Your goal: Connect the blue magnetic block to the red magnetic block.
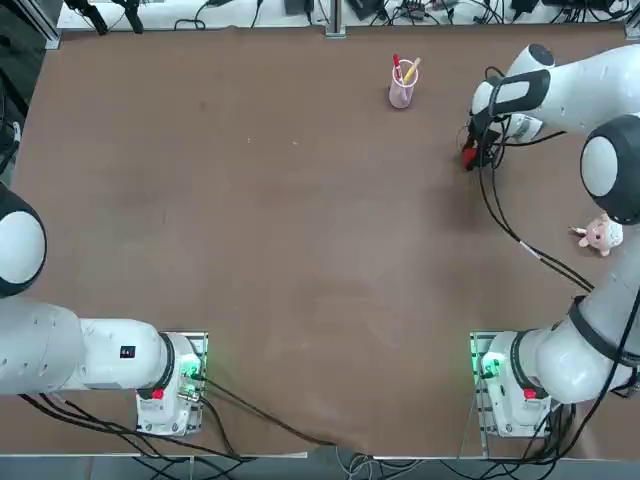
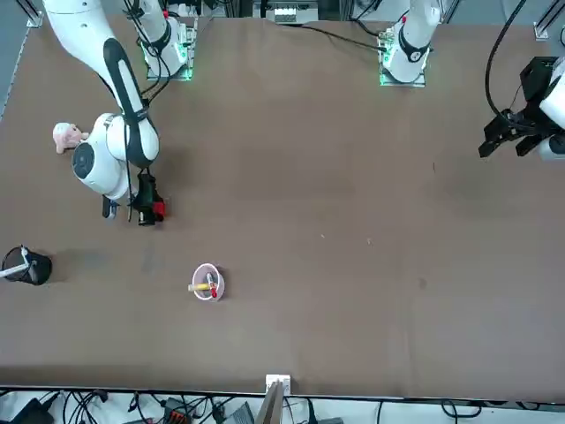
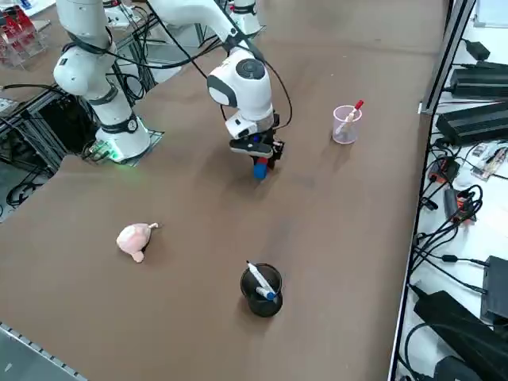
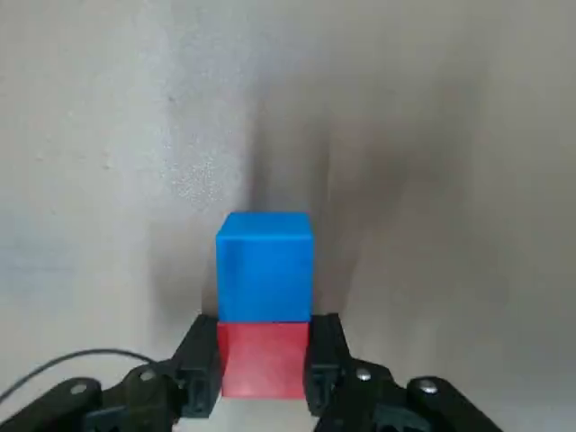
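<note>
Gripping the red block (image 4: 264,360) between its two fingers, the right hand (image 4: 264,364) hangs over the tabletop (image 1: 270,240) — the blue block (image 4: 265,267) pressed flush against the red one, face to face. Nearby stands a cup of pens (image 3: 346,125); a pink plush toy (image 3: 136,240) and a black pen cup (image 3: 262,291) sit farther off — both on the tabletop.

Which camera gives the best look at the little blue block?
The right wrist view: the blue block appears large and whole there, against the red block between the right gripper's fingers. The right side view shows it small beneath the gripper. I can't make it out in the top or front view.
</note>
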